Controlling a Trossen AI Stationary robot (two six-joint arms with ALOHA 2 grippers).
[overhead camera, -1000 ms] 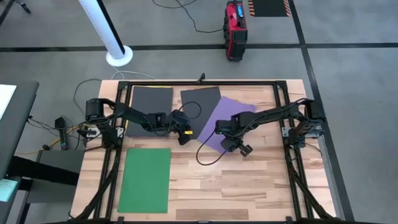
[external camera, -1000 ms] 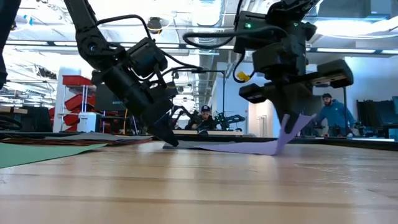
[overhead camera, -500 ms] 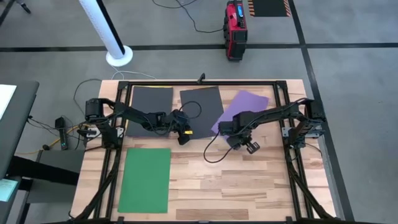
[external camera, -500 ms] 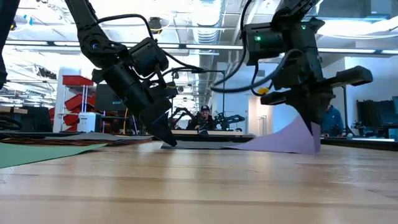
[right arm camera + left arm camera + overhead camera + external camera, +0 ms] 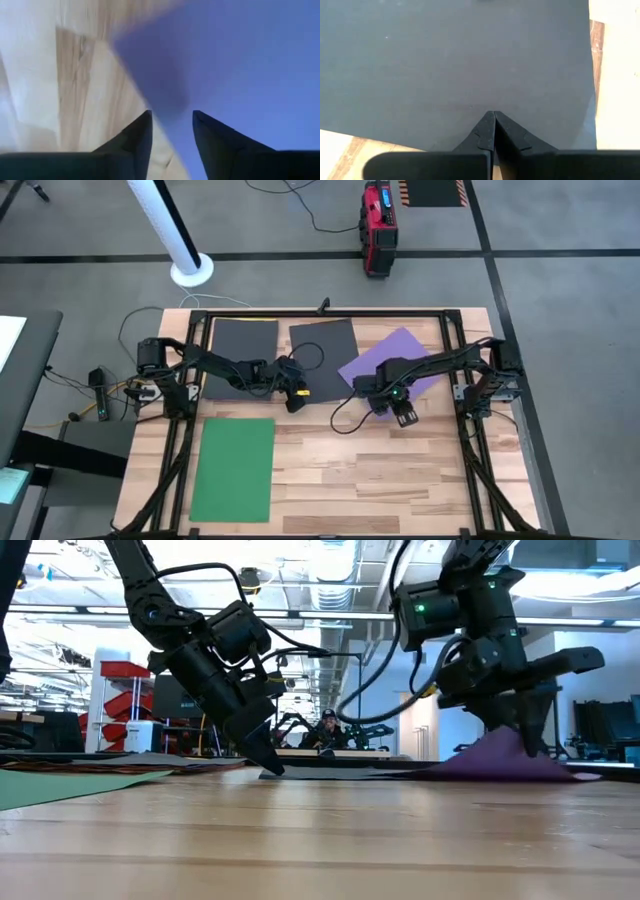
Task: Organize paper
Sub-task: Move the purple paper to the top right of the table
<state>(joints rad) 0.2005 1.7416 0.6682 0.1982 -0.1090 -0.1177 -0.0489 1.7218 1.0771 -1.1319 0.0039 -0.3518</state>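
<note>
A purple sheet of paper (image 5: pixel 398 350) lies tilted at the table's far right. Its near part rises in a low hump (image 5: pixel 495 758) under my right gripper (image 5: pixel 400 412), which is open above it, fingers pointing down. Two dark grey sheets (image 5: pixel 245 352) (image 5: pixel 325 352) lie flat at the far side. My left gripper (image 5: pixel 297 398) is shut, with its tips on the right-hand grey sheet. A green sheet (image 5: pixel 233 468) lies flat at the near left. My left gripper presses its shut fingertips (image 5: pixel 492 117) down on the right-hand dark grey sheet near its near left corner (image 5: pixel 470 95), slanting down from the table's left. The sheet lies flat on the table. My right gripper's open fingers (image 5: pixel 205 127) stand over the purple sheet's raised near part (image 5: pixel 170 85); I cannot tell whether they touch it.
A black frame (image 5: pixel 330 311) runs round the tabletop, and loose cables (image 5: pixel 345 420) hang from both arms. Bare wood (image 5: pixel 400 480) spreads over the near right. People stand in the room beyond the table (image 5: pixel 327 730).
My right gripper has moved toward the table's right edge with the purple sheet's near corner. The sheet has slid right, partly off the dark grey sheet. Its corner, first held high, has sunk to a low hump. The left arm has kept still.
</note>
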